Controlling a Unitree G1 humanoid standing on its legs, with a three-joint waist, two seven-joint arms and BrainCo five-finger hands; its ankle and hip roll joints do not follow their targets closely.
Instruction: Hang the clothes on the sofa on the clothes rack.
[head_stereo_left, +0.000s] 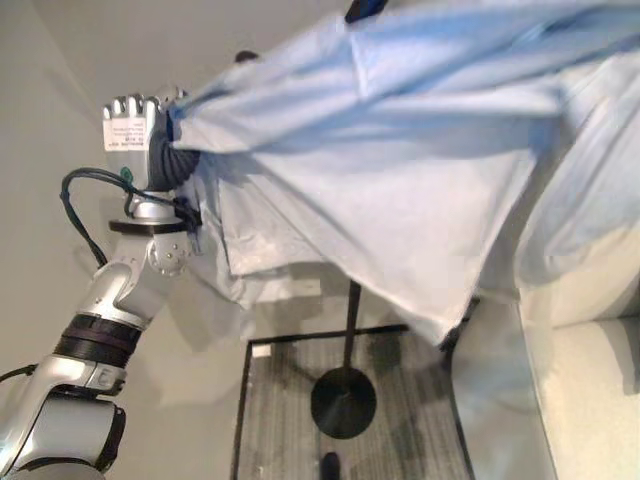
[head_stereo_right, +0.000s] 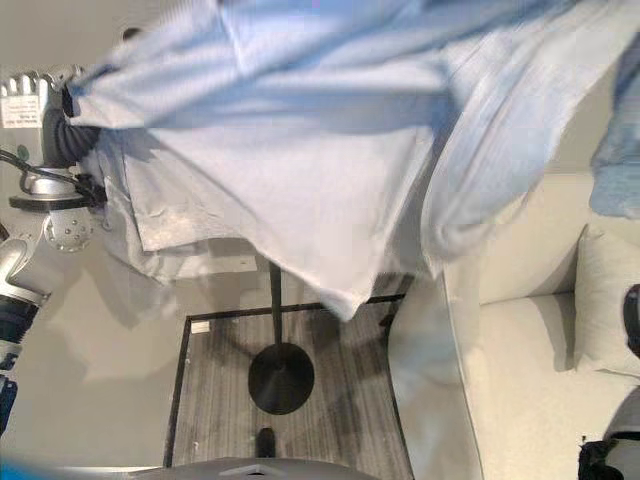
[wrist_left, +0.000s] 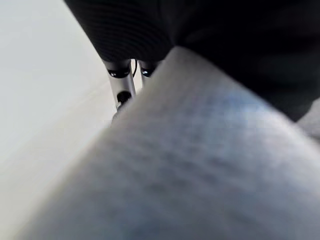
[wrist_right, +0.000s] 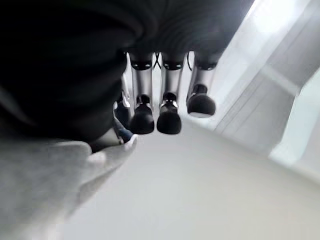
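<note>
Left eye view has the left hand (head_stereo_left: 135, 125) raised high, fingers curled round one edge of a pale blue shirt (head_stereo_left: 400, 180). This garment spreads wide in the air above the clothes rack (head_stereo_left: 345, 385), whose dark pole and round base stand on a grey striped rug (head_stereo_left: 400, 430) below the hanging hem. A white sofa (head_stereo_right: 520, 380) sits beside the rack's base. Right wrist view shows the right hand (wrist_right: 165, 100) with fingers curled, pale cloth bunched by the thumb; whether it grips that cloth cannot be told.
</note>
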